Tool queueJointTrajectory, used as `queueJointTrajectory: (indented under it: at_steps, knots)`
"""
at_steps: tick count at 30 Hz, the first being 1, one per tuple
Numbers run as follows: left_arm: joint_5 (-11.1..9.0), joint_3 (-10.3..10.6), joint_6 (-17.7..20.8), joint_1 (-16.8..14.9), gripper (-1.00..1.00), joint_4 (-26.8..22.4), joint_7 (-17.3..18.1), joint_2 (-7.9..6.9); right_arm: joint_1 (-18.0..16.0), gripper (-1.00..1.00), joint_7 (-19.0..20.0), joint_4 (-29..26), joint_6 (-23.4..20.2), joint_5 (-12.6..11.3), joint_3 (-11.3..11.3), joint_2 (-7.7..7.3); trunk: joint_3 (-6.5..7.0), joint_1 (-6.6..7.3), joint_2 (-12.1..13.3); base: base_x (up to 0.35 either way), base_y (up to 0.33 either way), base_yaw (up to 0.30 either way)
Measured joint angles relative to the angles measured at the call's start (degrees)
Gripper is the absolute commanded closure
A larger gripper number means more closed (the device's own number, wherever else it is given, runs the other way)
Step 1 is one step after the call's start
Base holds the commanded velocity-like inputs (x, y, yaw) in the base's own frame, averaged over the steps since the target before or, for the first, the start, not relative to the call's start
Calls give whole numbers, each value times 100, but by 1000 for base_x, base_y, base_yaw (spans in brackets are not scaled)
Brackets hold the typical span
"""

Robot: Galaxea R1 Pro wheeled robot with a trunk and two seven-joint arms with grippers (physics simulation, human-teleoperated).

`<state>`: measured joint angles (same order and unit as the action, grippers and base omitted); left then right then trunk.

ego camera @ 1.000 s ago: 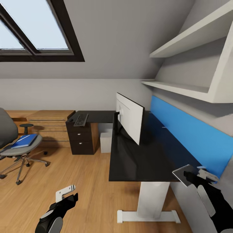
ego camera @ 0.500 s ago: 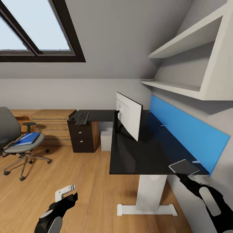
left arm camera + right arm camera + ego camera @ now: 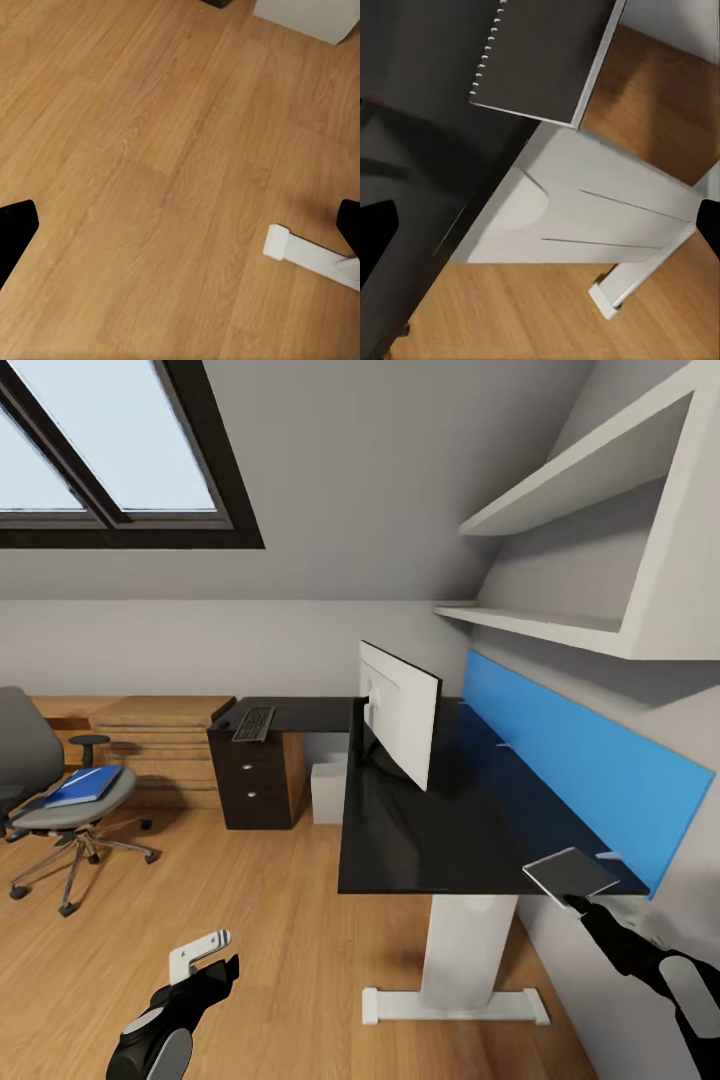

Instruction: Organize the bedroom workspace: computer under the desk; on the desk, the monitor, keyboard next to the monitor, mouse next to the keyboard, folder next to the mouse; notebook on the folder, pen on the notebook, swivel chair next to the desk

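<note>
Lying at the desk's [image 3: 440, 840] near corner, the notebook [image 3: 570, 876] is clear of the right gripper's [image 3: 580, 905] open jaws. The left gripper [image 3: 205, 955] is held low over the floor [image 3: 270, 920], jaws apart. The folder [image 3: 82, 785] is seen on the swivel chair [image 3: 60, 800], well apart.

The left gripper [image 3: 205, 952] hangs low with its fingers spread, holding nothing, while the right gripper [image 3: 578, 901] reaches forward on a stretched arm, open and empty near the notebook [image 3: 570, 876]
</note>
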<state>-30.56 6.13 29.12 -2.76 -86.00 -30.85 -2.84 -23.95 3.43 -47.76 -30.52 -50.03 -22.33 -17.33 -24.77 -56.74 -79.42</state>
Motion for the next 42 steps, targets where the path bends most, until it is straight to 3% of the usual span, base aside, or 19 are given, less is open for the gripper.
queueJointTrajectory:
  at_steps: [1,5,17,19,24,42]
  knots:
    - [0,2,0,0,-100,1,-1,0,0,-100,12,14,-2,-2,-158,1,-18,-22,-40,0,0,0]
    - [0,4,0,0,-100,2,-2,0,0,-100,30,37,4,-4,-439,9,-90,-110,-201,0,0,0]
    - [0,6,0,0,-100,3,-3,0,1,-100,138,30,101,-18,-594,53,-305,-373,-682,0,0,0]
    - [0,6,0,0,-100,3,-3,0,1,-100,210,26,88,-90,-666,52,-341,-417,-762,0,0,0]
    - [0,9,0,0,-100,3,-3,0,1,-100,398,35,-48,-535,-877,36,-431,-527,-963,0,0,0]
    - [0,14,-8,0,-100,3,-3,0,1,-100,425,38,-168,-641,-912,18,-754,-923,-1685,0,0,0]
